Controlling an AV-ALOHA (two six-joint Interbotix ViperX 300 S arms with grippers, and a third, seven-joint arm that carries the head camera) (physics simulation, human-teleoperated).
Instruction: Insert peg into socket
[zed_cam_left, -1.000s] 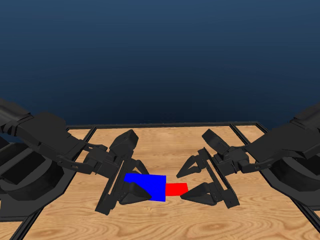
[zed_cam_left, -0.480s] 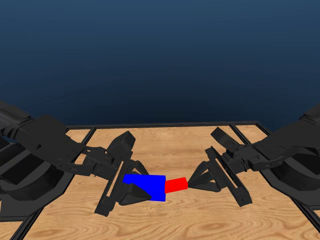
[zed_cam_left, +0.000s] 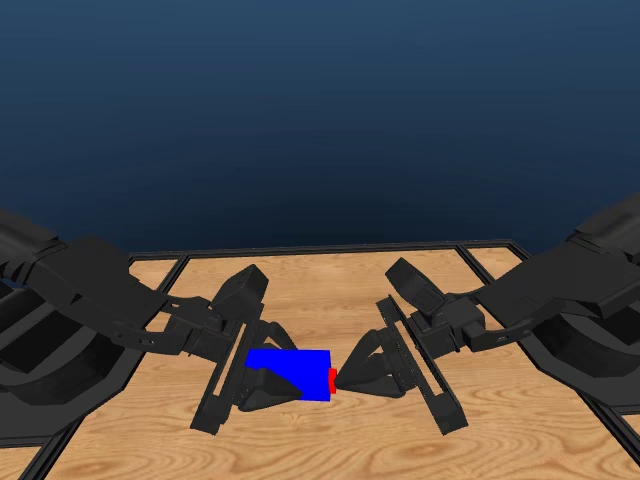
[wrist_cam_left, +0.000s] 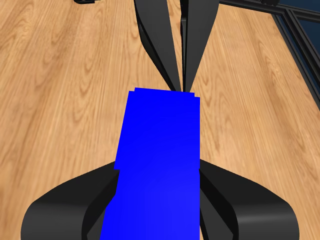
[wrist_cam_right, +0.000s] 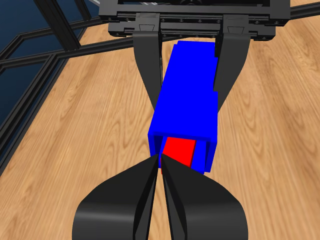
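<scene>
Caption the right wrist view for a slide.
Right gripper pushes the red peg almost fully into the blue socket held by the left gripper.

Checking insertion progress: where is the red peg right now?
The peg sits almost wholly inside the socket mid-table in the head view, only its end showing at the right end effector.

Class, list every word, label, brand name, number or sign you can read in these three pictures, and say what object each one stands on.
None: no text, number or sign is readable in any view.
The blue socket, the red peg, the left gripper, the right gripper and the wooden table are all plain and unmarked.
</scene>
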